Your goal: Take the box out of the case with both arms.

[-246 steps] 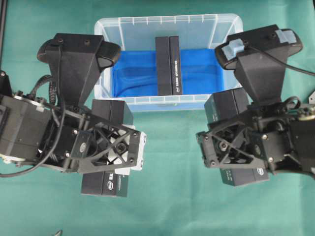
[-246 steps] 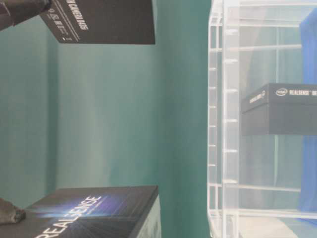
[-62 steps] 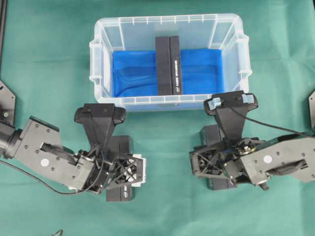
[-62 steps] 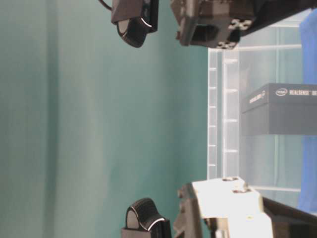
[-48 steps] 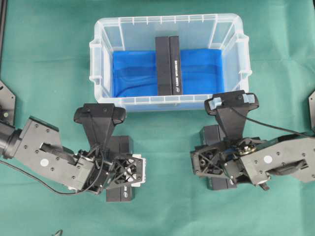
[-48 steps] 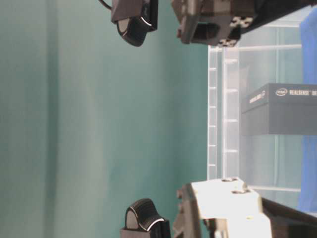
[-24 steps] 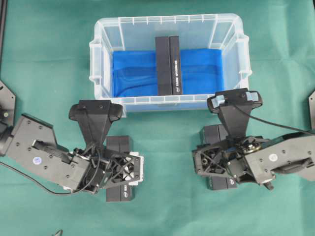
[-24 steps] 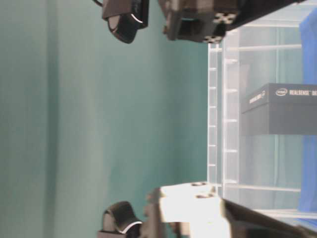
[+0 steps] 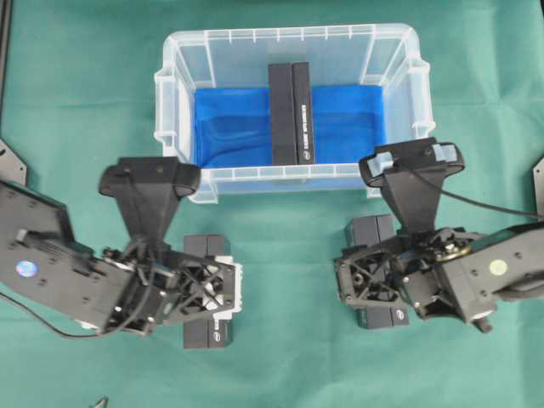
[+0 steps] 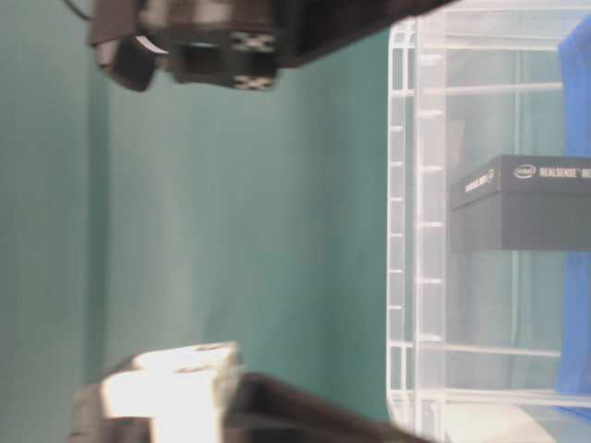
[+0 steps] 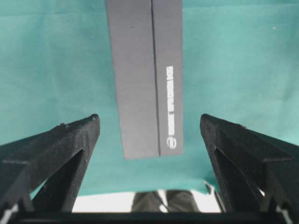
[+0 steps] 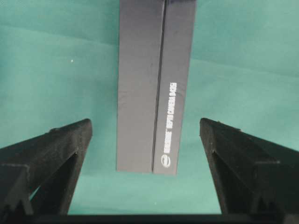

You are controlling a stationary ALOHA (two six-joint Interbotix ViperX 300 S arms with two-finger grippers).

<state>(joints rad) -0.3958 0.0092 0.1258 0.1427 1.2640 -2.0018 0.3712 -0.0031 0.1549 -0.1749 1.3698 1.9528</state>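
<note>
From overhead I get bright, even light with only faint, soft shadows beneath the arms on the green surface [image 9: 280, 357], and the picture is sharp. The clear case [image 9: 399, 38] throws pale glare along its rim. My table-level view is the weak one: the arm parts close to the lens are smeared and out of focus, a white part at the lower left blown out, while the black box [image 10: 522, 203] behind the case wall stays crisp enough to read. Both wrist views are evenly lit; the near jaws look dark and slightly soft, the lettering on the boxes mildly blurred.
</note>
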